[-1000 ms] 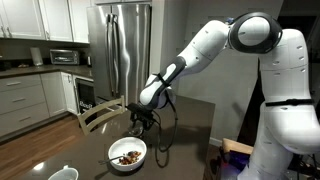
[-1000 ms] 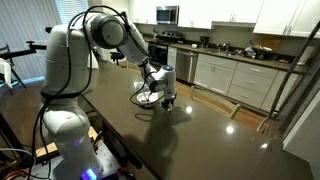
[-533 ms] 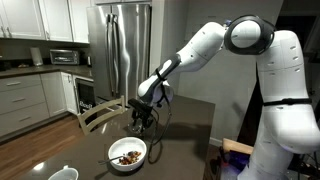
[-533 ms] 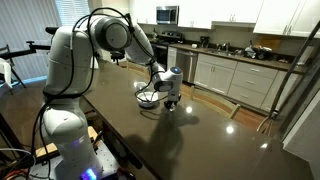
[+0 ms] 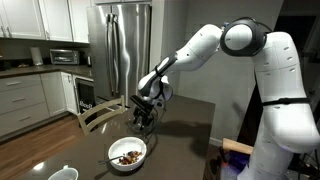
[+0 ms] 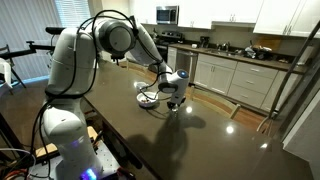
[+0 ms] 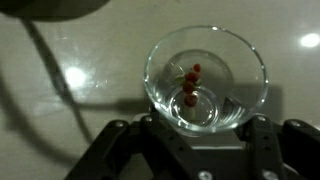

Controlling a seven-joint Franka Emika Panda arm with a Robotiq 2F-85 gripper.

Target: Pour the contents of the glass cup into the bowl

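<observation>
In the wrist view my gripper [image 7: 205, 122] is shut on the glass cup [image 7: 225, 62], seen from above with one finger on each side of it. A few small red bits [image 7: 189, 88] lie on the cup's bottom. In both exterior views the gripper [image 5: 143, 113] [image 6: 172, 95] hangs low over the dark table. The wide white bowl [image 5: 112, 150] stands on the table in front of and below the gripper, with reddish-brown bits [image 5: 128, 157] inside. From the other side the bowl [image 6: 141, 97] shows just left of the gripper.
A smaller white cup [image 5: 62, 174] stands near the bowl. A wooden chair back [image 5: 98, 113] rises at the table's far edge, with a steel fridge [image 5: 122, 45] behind. A black cable [image 5: 160, 125] loops down from the wrist. Kitchen counters [image 6: 235, 75] run along the far side.
The gripper has drifted away from the bowl with the glass cup still in it. The bowl has not moved.
</observation>
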